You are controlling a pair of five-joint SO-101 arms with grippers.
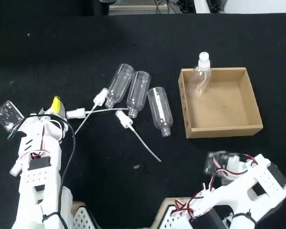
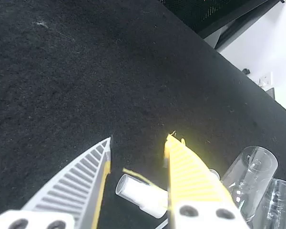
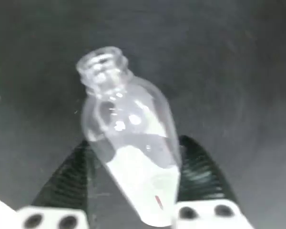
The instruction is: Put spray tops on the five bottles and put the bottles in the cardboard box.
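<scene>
High view has three topless bottles [image 1: 138, 93] lying side by side on the black counter [image 1: 62, 47], close together, their open necks turned toward the arms' side. A fourth bottle [image 1: 200, 78], already wearing a white spray top, leans in the far corner of the cardboard box [image 1: 250, 102], on the side nearest the lying bottles. The box sits just beside that row, apart from it.

Three loose spray tops [image 1: 124, 119] with thin dip tubes lie by the necks of the lying bottles, on the side away from the box. One of them, the nearest spray top [image 2: 139, 194], lies between the spread fingers [image 2: 190, 186] of the left pincer [image 2: 139, 140], which is released and grips nothing; whether a finger touches the top cannot be told. Two of the lying bottles show just past its yellow finger.

The fifth bottle [image 3: 119, 109], clear and without a top, is clenched in the right pincer [image 3: 136, 148], gripped around the lower body with its open neck pointing away from the wrist. The right arm [image 1: 248, 186] sits at the near edge of the counter, in front of the box.

A small square clear plate [image 1: 8, 115] lies beside the left arm [image 1: 35, 157].
</scene>
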